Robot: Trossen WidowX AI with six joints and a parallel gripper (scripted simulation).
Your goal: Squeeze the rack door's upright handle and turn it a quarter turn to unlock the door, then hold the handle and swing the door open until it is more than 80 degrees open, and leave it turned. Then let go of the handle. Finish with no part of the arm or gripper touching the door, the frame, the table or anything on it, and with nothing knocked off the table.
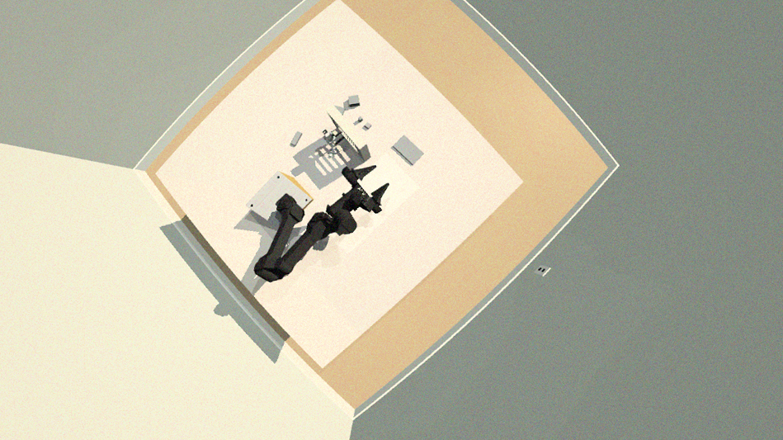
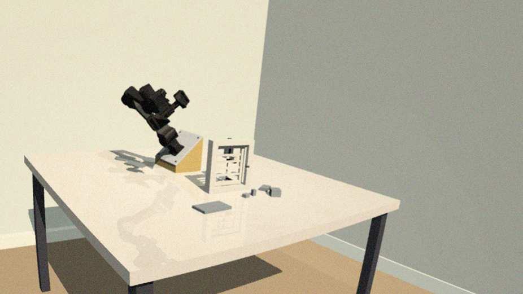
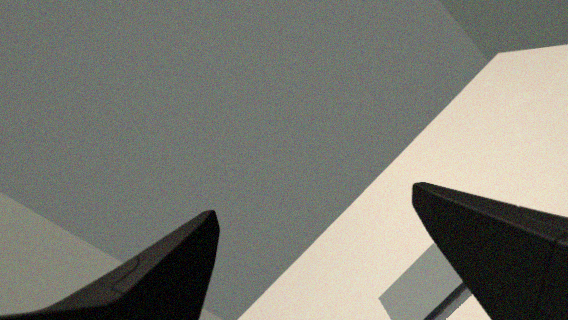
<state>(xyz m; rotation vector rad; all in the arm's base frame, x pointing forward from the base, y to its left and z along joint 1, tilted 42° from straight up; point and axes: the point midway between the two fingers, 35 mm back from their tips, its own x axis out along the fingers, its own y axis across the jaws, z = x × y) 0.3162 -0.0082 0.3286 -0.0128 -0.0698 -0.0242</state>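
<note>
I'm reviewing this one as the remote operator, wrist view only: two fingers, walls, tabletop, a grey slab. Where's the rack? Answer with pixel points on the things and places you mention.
Observer: The rack (image 1: 347,125) (image 2: 210,165) stands upright on the table, between the wedge-shaped arm mount (image 1: 260,200) (image 2: 190,157) and some small grey blocks.

Operator: Is the gripper (image 1: 381,175) (image 2: 169,110) (image 3: 313,206) down by it?

Observer: No, the exterior view shows it raised above the tabletop, away from the rack.

Operator: What's nearest the slab?

Observer: From above, the slab (image 1: 407,150) (image 2: 211,207) (image 3: 422,287) lies apart, with open tabletop separating it from the rack.
</note>
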